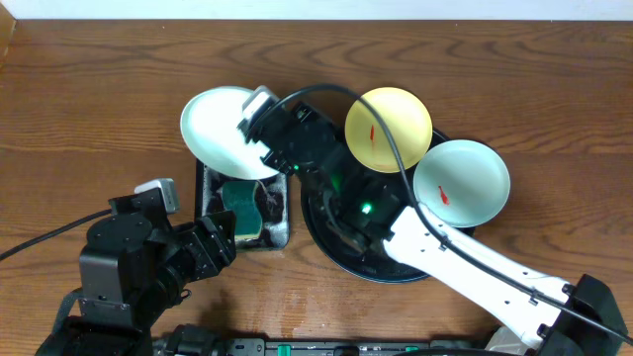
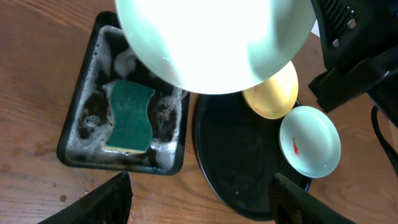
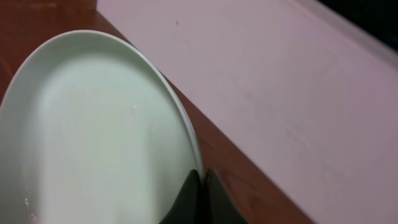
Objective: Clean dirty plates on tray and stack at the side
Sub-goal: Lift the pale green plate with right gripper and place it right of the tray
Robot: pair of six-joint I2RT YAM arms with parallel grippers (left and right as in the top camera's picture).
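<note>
My right gripper (image 1: 255, 138) is shut on the rim of a pale mint-green plate (image 1: 226, 131) and holds it tilted above the small rectangular tray. That plate fills the left half of the right wrist view (image 3: 93, 137), fingers (image 3: 202, 186) pinching its edge, and the top of the left wrist view (image 2: 211, 43). A yellow plate (image 1: 388, 127) with a red smear and a second mint plate (image 1: 461, 182) with a red smear sit on the far and right rim of the large round black tray (image 1: 341, 247). My left gripper (image 2: 199, 199) is open and empty, raised at the front left.
A small rectangular black tray (image 1: 279, 235) with suds holds a green sponge (image 1: 240, 208), directly left of the round tray. It also shows in the left wrist view (image 2: 78, 124) with the sponge (image 2: 130, 115). The right arm's cable loops over the round tray.
</note>
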